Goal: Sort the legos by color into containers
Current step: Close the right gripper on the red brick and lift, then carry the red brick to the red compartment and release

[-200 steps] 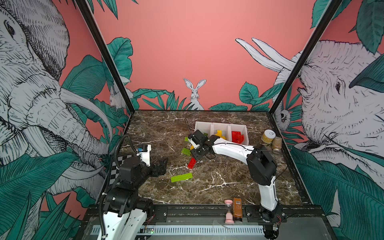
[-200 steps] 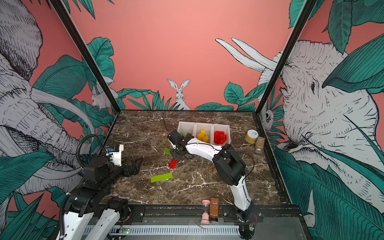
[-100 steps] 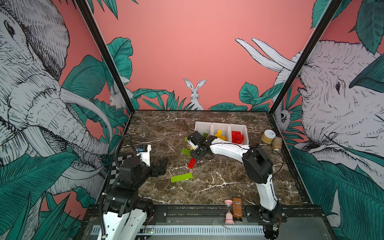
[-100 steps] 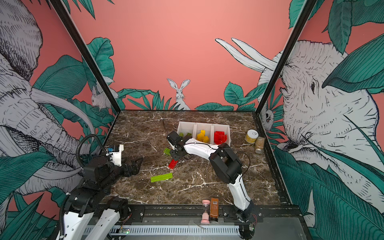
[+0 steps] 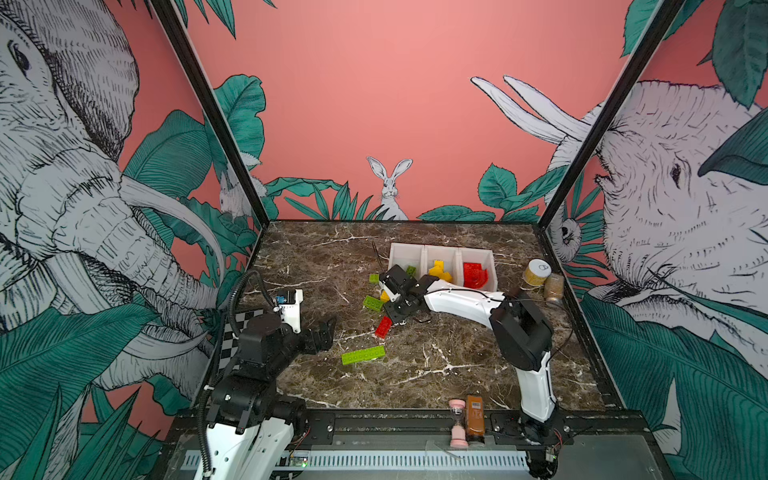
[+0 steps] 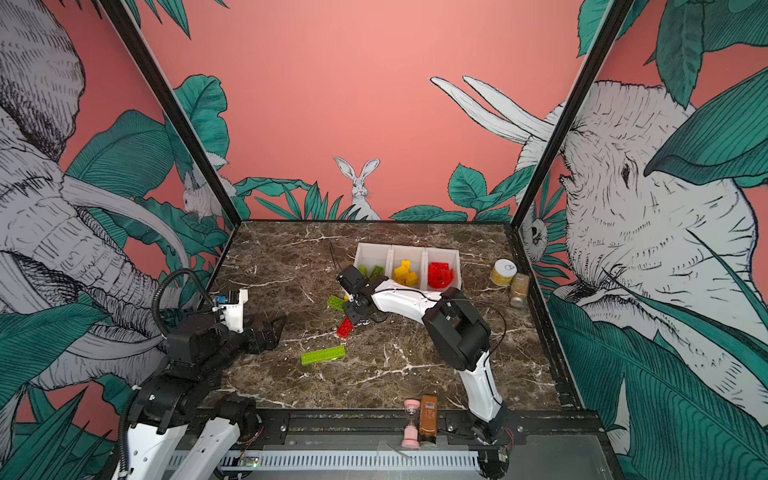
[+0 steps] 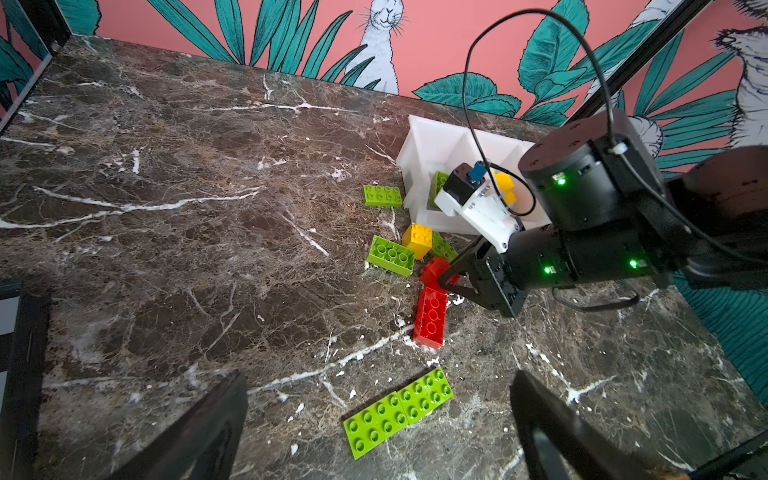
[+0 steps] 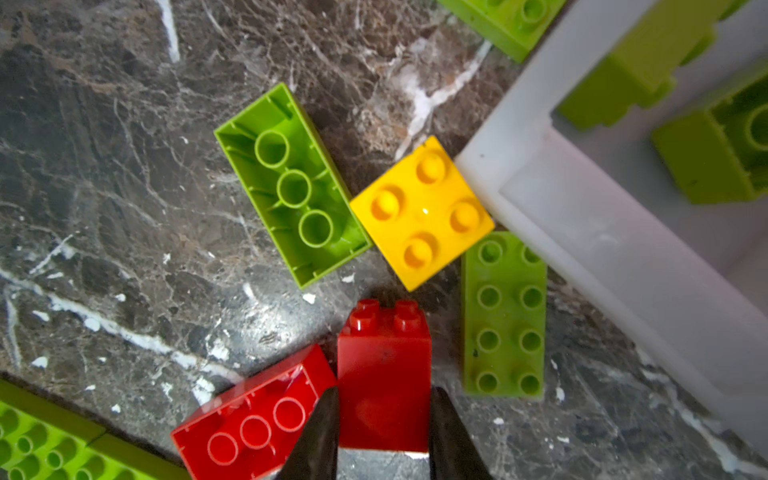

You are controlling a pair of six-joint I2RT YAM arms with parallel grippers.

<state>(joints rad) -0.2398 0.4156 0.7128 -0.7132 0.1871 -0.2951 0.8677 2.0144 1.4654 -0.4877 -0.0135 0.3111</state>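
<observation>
Marble tabletop [image 5: 436, 374], mural walls [image 5: 374, 104] — bins [image 5: 405, 253] far centre, seemingly sorted: green bricks [image 6: 376, 271], yellow bricks [image 6: 405, 272], red pieces [image 6: 439, 274]. Right gripper [image 8: 384, 392] pinching red brick [image 8: 384, 353] — left gripper [image 7: 378, 375] spread.

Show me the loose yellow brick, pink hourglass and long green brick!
loose yellow brick [image 8: 422, 212]: right wrist view, studded top.
pink hourglass [image 5: 458, 422]: a top view, glass middle.
long green brick [image 7: 397, 412]: left wrist view, studded top.

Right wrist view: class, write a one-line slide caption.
Right gripper shut on a small red brick, near a yellow brick and the white bin.
</observation>
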